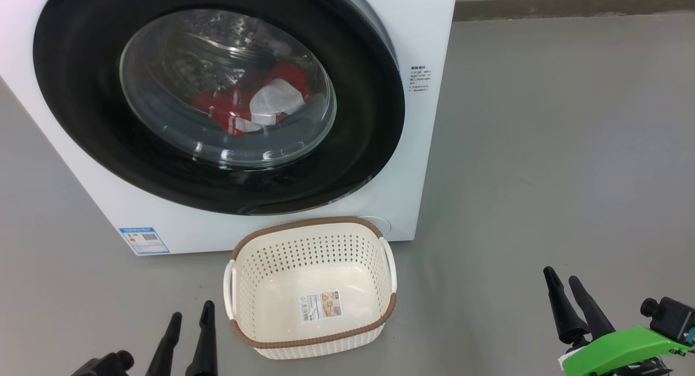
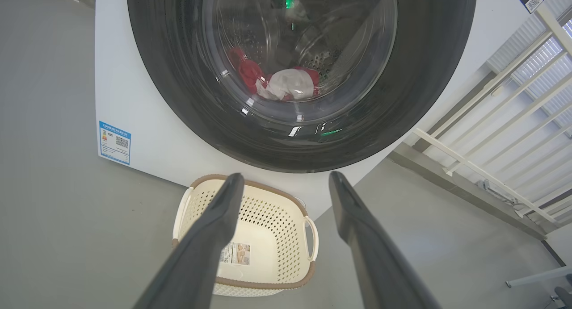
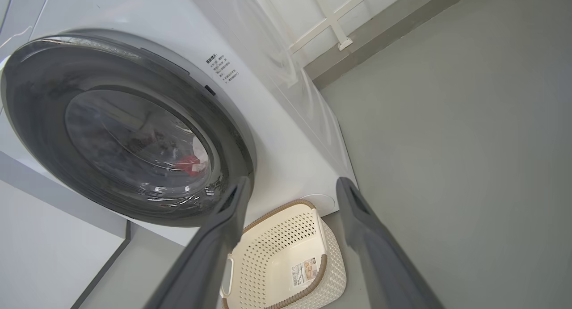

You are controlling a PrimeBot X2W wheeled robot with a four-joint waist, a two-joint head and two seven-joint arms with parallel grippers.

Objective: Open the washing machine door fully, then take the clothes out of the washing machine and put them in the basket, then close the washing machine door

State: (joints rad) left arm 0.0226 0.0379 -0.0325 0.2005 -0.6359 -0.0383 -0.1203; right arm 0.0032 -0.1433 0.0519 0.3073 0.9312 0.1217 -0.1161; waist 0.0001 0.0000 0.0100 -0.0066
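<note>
Red clothes (image 1: 228,107) behind shut door (image 1: 81,93); left gripper (image 1: 191,308), right gripper (image 1: 560,273) released; left wrist: railing (image 2: 482,173).

Laundry corner: washing machine (image 1: 426,44), basket (image 1: 304,224)

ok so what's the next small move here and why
Probably raise the right claw toward the right edge of the washing machine door to start pulling it open. The door looks shut, the clothes lie behind its glass, and the basket is empty. The right claw and the left claw are both open, low and touching nothing.
</note>
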